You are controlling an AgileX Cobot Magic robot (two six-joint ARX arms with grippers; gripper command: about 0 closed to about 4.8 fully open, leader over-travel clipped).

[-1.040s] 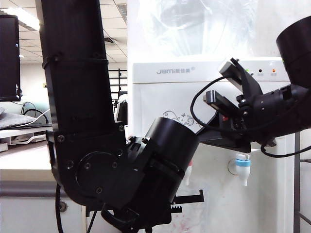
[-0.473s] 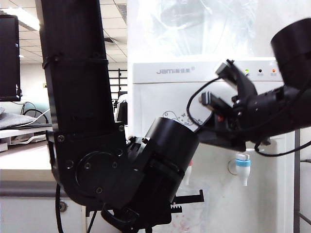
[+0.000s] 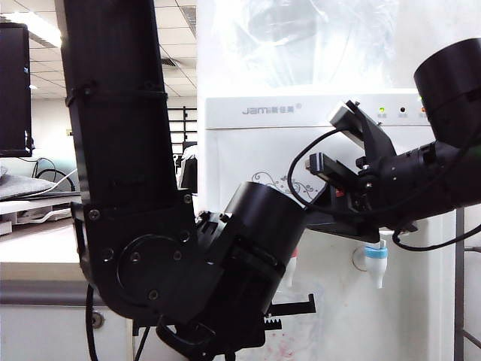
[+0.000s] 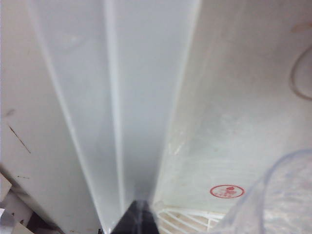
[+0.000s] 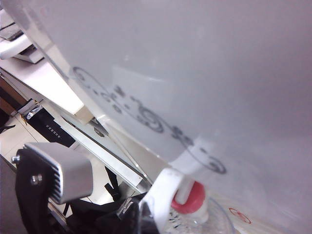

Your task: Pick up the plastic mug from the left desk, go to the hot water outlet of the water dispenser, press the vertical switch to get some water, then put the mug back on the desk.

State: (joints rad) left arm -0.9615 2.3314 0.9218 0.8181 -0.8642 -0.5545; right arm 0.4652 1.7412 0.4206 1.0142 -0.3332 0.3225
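Note:
The white water dispenser (image 3: 248, 150) fills the back. My left gripper (image 4: 138, 219) is shut on the thin handle of the plastic mug (image 4: 280, 192) and holds it inside the dispenser's recess. In the right wrist view the mug's clear rim (image 5: 217, 222) sits right under the hot water outlet (image 5: 191, 202) with its red collar. The white vertical switch (image 5: 165, 197) stands above that tap. My right gripper (image 3: 319, 218) hovers just above and right of the red tap (image 3: 290, 269); its jaws are shut. The left desk (image 3: 30, 252) lies behind the left arm.
The blue-collared tap (image 3: 375, 259) hangs to the right of the red one. A white drip grille (image 4: 185, 220) and a round red sticker (image 4: 227, 191) lie below the mug. A big clear bottle (image 3: 301, 45) tops the dispenser. The bulky left arm (image 3: 120, 188) blocks the foreground.
The right arm has shifted left and slightly down, closer to the red-collared tap. The left arm and the mug have stayed still.

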